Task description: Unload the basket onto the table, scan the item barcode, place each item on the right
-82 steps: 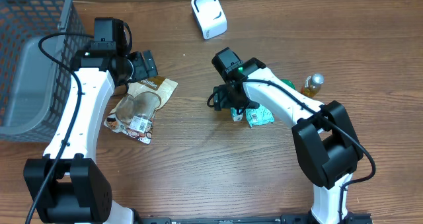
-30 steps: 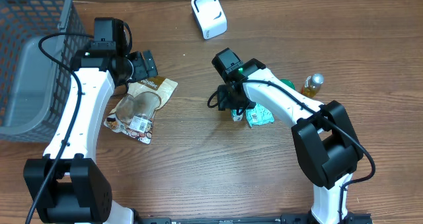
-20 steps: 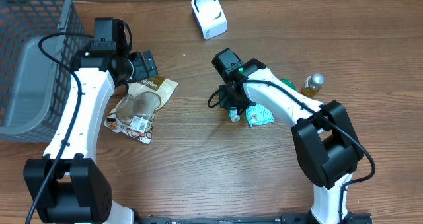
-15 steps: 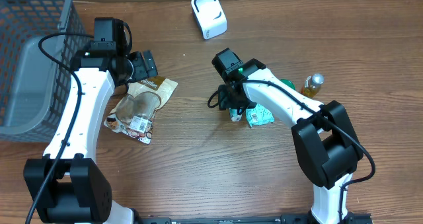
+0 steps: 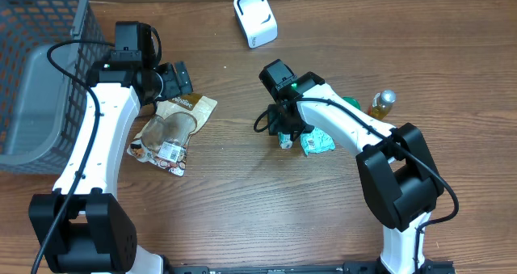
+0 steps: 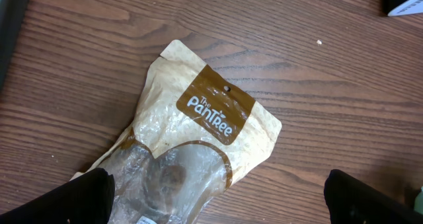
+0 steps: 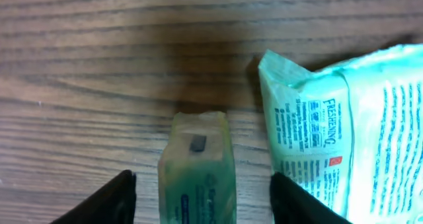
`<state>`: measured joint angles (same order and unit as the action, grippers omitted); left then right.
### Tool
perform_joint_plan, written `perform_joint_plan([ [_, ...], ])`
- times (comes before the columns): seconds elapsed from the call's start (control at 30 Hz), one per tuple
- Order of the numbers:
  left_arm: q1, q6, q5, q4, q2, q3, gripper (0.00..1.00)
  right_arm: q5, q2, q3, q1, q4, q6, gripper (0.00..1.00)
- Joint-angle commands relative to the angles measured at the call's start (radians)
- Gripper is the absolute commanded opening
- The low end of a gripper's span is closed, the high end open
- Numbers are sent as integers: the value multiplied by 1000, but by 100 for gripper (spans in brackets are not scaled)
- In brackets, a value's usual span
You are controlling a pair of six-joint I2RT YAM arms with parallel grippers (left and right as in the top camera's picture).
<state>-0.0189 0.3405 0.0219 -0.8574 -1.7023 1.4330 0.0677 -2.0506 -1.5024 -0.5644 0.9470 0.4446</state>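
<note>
Pickup is the step in hand, as I judge it: the right hand (image 7: 201,201) hangs over a small pale-green pack (image 7: 197,161) lying flat on the wooden surface (image 7: 99,65). Its fingers (image 7: 109,199) are spread to either side with bare wood showing in both gaps, so it is released and grips nothing. In the overhead view this pack sits just right of centre, and a mint-green packet (image 7: 330,131) lies just beside it, toward the right edge. The left hand (image 6: 228,197) is spread wide too, empty, above a brown PanTree pouch (image 6: 205,118) at centre left. A white barcode scanner (image 5: 255,18) stands at top centre, well apart from the pack. The next move, I think, calls for lowering and closing on the pack's long sides without snagging the neighbouring packet. Then comes lifting it and turning its barcode toward the scanner.
</note>
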Motion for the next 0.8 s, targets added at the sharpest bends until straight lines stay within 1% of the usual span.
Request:
perform_joint_plan([
  [0.0, 3, -4, -3, 1, -11, -3, 100, 6, 40, 6, -3, 9, 3, 62],
  [0.17, 3, -4, -3, 1, -11, -3, 100, 5, 40, 6, -3, 21, 3, 62],
  [0.2, 3, -4, -3, 1, -11, -3, 100, 5, 40, 6, -3, 24, 3, 57],
  [0.23, 3, -4, -3, 1, -11, -3, 100, 5, 40, 6, -3, 25, 3, 42],
  [0.27, 3, -4, -3, 1, -11, -3, 99, 5, 40, 6, -3, 27, 3, 34],
  [0.3, 3, -4, -3, 1, -11, -3, 100, 5, 40, 6, -3, 27, 3, 30],
  [0.4, 3, -4, -3, 1, -11, -3, 99, 6, 40, 6, -3, 27, 3, 25],
  [0.43, 3, -4, -3, 1, -11, -3, 100, 6, 40, 6, -3, 26, 3, 26],
  [0.5, 3, -4, -3, 1, -11, -3, 100, 6, 40, 6, -3, 25, 3, 58],
  [0.57, 3, -4, -3, 1, -11, -3, 100, 6, 40, 6, -3, 19, 3, 60],
  [0.67, 3, -4, -3, 1, -11, -3, 100, 6, 40, 4, -3, -21, 3, 58],
  [0.77, 3, -4, -3, 1, -11, -3, 100, 14, 40, -11, -2, -64, -9, 61],
])
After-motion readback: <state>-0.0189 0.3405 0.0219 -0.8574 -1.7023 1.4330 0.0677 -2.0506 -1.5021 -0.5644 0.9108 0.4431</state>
